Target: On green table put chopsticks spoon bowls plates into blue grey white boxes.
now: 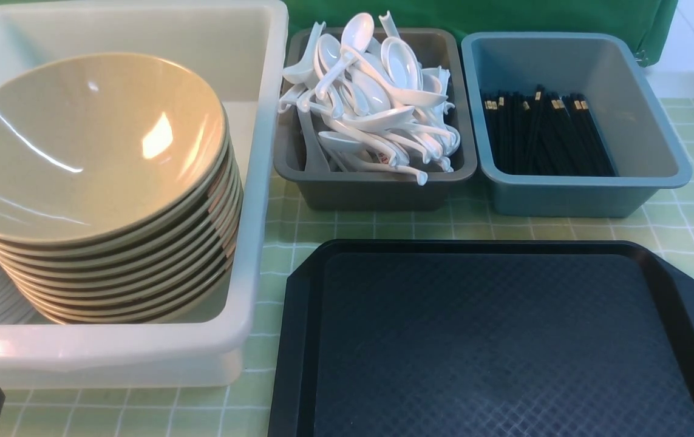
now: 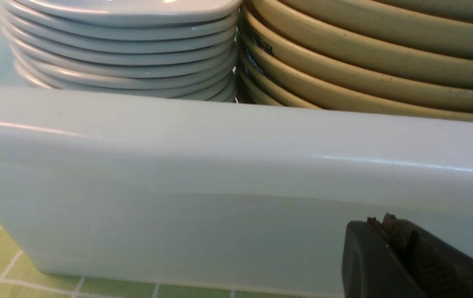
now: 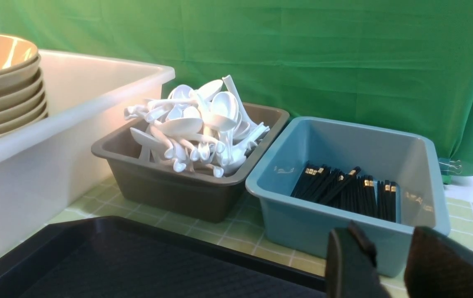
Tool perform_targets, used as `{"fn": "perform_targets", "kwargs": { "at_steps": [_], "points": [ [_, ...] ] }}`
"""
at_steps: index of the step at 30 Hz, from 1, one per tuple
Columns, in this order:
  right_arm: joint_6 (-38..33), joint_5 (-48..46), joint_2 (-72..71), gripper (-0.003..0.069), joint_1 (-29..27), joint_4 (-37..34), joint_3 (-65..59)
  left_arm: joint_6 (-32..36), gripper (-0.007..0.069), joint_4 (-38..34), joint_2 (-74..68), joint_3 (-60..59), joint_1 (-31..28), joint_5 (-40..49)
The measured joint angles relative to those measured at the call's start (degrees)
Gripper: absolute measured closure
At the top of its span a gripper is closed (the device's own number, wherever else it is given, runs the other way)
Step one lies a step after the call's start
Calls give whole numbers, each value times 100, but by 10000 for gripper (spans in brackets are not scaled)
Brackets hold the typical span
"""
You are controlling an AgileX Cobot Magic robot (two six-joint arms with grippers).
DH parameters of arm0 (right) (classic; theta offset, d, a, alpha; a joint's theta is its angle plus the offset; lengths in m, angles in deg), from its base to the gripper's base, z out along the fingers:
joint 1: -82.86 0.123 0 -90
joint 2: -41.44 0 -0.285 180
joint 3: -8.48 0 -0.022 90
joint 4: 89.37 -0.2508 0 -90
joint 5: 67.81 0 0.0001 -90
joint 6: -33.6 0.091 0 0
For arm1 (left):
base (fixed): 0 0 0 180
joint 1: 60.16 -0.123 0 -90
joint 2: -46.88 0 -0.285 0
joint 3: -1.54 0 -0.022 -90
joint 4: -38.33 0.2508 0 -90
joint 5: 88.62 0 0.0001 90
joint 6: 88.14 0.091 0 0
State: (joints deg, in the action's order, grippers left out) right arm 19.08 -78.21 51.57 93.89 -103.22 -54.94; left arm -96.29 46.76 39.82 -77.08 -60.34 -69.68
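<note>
Black tray [image 1: 504, 346]: nearest the front camera, flat on the green table [image 1: 687, 230], textured bed bare; reads as the staging surface from which items go out, so nothing left on it suggests sorting is at or near its end.
White box [image 1: 255, 200]: largest tub, at the robot's left; sized for the wide crockery, hence the only place bowls and plates fit.
Bowls [image 1: 91, 152]: tan stack inside the white box, rising above its rim and leaning toward the near left; nested to save room, lean likely from resting against the neighbouring stack.
Plates [image 2: 120, 49]: white stack beside the bowls in the same box, touching or nearly so; barely visible at the front view's left edge.
Blue box [image 1: 577, 121]: far right, just beside the grey one; long enough to take chopsticks lying flat.
Chopsticks [image 1: 544, 133]: black, gold-banded ends, laid roughly parallel on the blue box floor.
Grey box [image 1: 377, 182]: between white and blue boxes.
Spoons [image 1: 377, 103]: white soup spoons heaped above the grey rim, handles tangled; dropped rather than stacked, some overhang the near edge.
Right gripper [image 3: 389, 265]: high over the tray's far right, facing the blue box; jaws stand narrowly apart, nothing between them.
Left gripper [image 2: 389, 248]: low, close against the white box's outer wall; fingers pressed together, empty, apparently parked.
</note>
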Motion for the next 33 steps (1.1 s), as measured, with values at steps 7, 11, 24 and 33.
{"fn": "perform_targets", "kwargs": {
  "at_steps": [7, 11, 24, 33],
  "points": [
    [-45, 0, 0, 433, -426, 0, 0, 0, 626, 0, 0, 0, 0, 0],
    [-628, 0, 0, 430, -983, 89, -12, -2, 626, 0, 0, 0, 0, 0],
    [-748, 21, -291, 423, -1622, 129, -1403, -2, 626, 0, 0, 0, 0, 0],
    [-42, -644, -291, 423, -1622, 113, -1434, -7, 626, 0, 0, 0, 0, -15]
  ]
}}
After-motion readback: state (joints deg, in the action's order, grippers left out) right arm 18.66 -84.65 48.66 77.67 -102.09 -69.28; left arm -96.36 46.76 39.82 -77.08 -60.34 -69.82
